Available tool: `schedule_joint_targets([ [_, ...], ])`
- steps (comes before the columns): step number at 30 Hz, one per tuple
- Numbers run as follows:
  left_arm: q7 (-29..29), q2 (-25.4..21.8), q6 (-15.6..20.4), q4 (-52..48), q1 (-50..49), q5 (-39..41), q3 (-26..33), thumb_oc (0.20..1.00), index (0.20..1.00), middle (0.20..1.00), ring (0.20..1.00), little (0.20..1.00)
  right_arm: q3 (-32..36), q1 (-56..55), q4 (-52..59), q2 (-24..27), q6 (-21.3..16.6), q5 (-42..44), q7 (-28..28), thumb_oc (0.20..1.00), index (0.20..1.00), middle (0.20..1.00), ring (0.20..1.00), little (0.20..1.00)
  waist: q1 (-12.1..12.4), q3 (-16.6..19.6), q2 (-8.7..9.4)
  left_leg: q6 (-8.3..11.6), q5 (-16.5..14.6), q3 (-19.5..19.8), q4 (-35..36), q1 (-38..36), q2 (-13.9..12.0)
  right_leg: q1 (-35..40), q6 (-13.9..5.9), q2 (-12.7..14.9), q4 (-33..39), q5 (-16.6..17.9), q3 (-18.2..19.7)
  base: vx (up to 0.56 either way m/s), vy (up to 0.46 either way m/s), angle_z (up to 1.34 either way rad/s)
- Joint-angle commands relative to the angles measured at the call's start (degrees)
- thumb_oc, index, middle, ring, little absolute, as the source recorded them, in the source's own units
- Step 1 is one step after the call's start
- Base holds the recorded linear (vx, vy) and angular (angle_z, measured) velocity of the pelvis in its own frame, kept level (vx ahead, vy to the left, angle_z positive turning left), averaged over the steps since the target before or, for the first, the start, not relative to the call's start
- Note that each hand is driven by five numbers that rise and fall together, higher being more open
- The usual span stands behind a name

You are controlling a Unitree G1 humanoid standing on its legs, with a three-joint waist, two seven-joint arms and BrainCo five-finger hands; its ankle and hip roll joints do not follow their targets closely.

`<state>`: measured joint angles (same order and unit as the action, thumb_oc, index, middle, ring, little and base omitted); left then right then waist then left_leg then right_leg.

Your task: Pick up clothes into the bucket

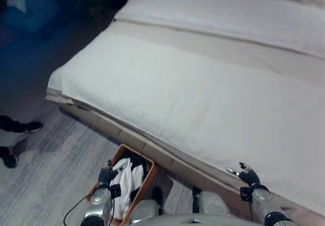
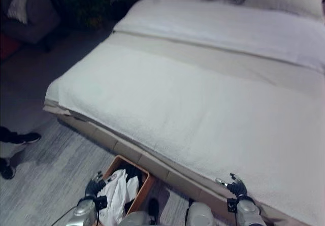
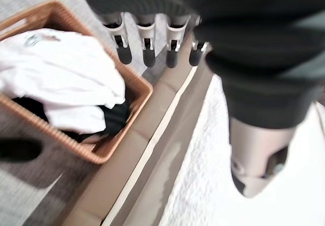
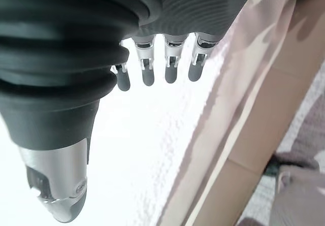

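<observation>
A brown woven basket (image 1: 148,172) stands on the floor against the bed's base, with white (image 1: 124,183) and dark clothes inside. The left wrist view looks into the same basket (image 3: 133,86), a white garment (image 3: 66,66) lying over dark cloth. My left hand (image 1: 106,176) hovers over the basket's left rim, fingers (image 3: 144,51) straight and holding nothing. My right hand (image 1: 248,177) is over the bed's front edge, its fingers (image 4: 170,63) straight and empty above the white blanket.
A large bed (image 1: 203,84) with a white textured blanket fills the middle and right, its tan base (image 1: 167,160) running along the floor. A person's dark shoes (image 1: 20,127) stand on the grey floor at the far left.
</observation>
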<state>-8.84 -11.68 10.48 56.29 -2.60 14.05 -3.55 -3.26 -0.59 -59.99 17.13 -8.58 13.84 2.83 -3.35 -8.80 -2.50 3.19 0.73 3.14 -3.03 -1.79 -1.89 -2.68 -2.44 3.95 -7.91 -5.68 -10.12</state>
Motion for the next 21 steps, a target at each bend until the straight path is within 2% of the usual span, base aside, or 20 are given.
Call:
schedule_joint_targets([
  [1, 2.3, -1.0, 0.8, 0.5, 0.5, -4.3, -0.7, 1.0, 1.0, 1.0, 1.0, 1.0, -0.8, -0.8, 0.6, 0.5, -0.7, 2.5, -1.2, 1.0, 1.0, 1.0, 1.0, 1.0, 0.2, 0.0, 2.54, 0.83, -3.0, 0.3, -1.0, 1.8, 1.7, 5.4, -3.56, 2.7, 6.6, 2.8, 2.4, 0.04, -0.005, 0.02],
  [8, 4.7, 1.2, -0.8, 5.7, -0.5, -5.6, -1.6, 1.0, 1.0, 1.0, 1.0, 1.0, -1.1, -1.9, -2.1, -1.2, -0.1, 0.7, -0.9, 1.0, 1.0, 1.0, 1.0, 1.0, 0.4, 1.9, 3.06, 0.51, -3.5, -0.1, 0.1, -0.7, 1.9, 8.2, -3.81, 2.9, 8.3, 3.2, 2.2, 0.03, -0.002, 0.0],
  [10, 5.3, 1.4, -1.1, 6.9, -0.3, -8.8, -3.3, 1.0, 1.0, 1.0, 1.0, 1.0, -1.2, -2.0, -3.4, -1.7, 0.3, 0.4, -0.8, 1.0, 1.0, 1.0, 1.0, 1.0, 0.2, 2.4, 3.03, 0.41, -3.6, -0.3, 0.6, -1.3, 1.9, 8.8, -3.87, 2.9, 8.7, 3.1, 2.3, 0.0, 0.0, 0.0],
  [15, 6.2, 1.0, -1.1, 6.2, 0.0, -13.7, -6.6, 1.0, 1.0, 1.0, 1.0, 1.0, -2.5, -2.4, -3.6, -2.0, 0.7, -0.8, -1.5, 1.0, 1.0, 1.0, 1.0, 1.0, -0.2, 2.9, 2.84, 0.34, -3.7, -0.4, 1.4, -2.4, 1.9, 9.4, -4.09, 2.9, 9.1, 3.2, 2.4, 0.0, 0.0, 0.0],
  [21, 6.6, 0.8, -1.2, 6.5, 0.1, -13.8, -7.0, 1.0, 1.0, 1.0, 1.0, 1.0, -3.8, -2.1, -4.2, -2.5, 0.8, -2.5, -1.9, 1.0, 1.0, 1.0, 1.0, 1.0, -0.2, 3.2, 2.84, 0.25, -3.7, -0.6, 1.8, -2.8, 1.9, 9.7, -4.22, 2.9, 9.5, 3.4, 2.6, 0.0, 0.0, 0.0],
])
